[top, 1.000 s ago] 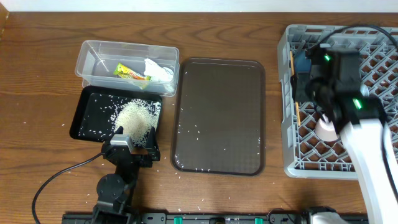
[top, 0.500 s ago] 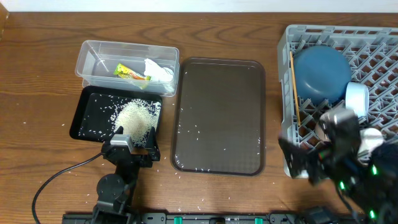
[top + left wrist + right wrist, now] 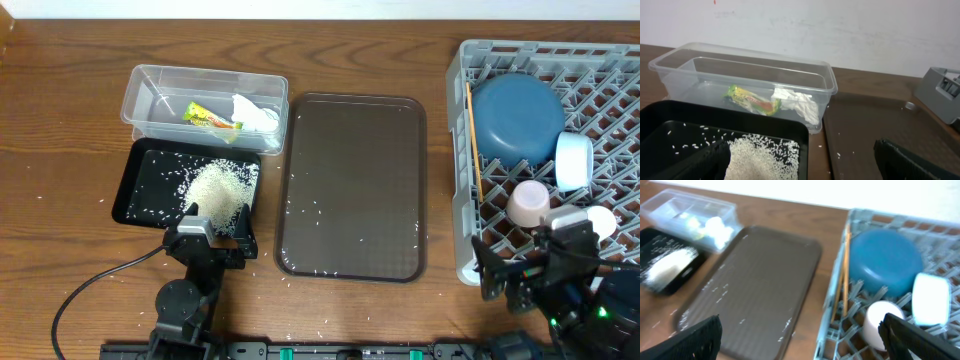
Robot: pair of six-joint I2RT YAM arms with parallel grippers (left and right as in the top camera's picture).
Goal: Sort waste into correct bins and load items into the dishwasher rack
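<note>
The grey dishwasher rack [image 3: 610, 70] at the right holds a blue plate [image 3: 515, 120], a light bowl on its side [image 3: 573, 160], a pink cup [image 3: 528, 203], a white cup [image 3: 600, 220] and chopsticks [image 3: 473, 140]. The clear tub [image 3: 150, 85] holds the white tissue [image 3: 255, 113] and yellow-green wrapper [image 3: 210, 117]. The black tray [image 3: 140, 185] holds a heap of rice [image 3: 218, 187]. My left gripper [image 3: 213, 235] is open and empty at the black tray's front edge. My right gripper [image 3: 540, 272] is open and empty at the rack's front left corner. The rack shows in the right wrist view [image 3: 860, 215].
A large brown serving tray [image 3: 350, 180] lies in the middle with scattered rice grains on it. Loose grains also lie on the wooden table near the black tray and the front edge. A black cable [image 3: 90, 285] runs at the front left.
My right arm has pulled back from over the rack to its front left corner, uncovering the plate, bowl and cups. The left arm has not moved.
</note>
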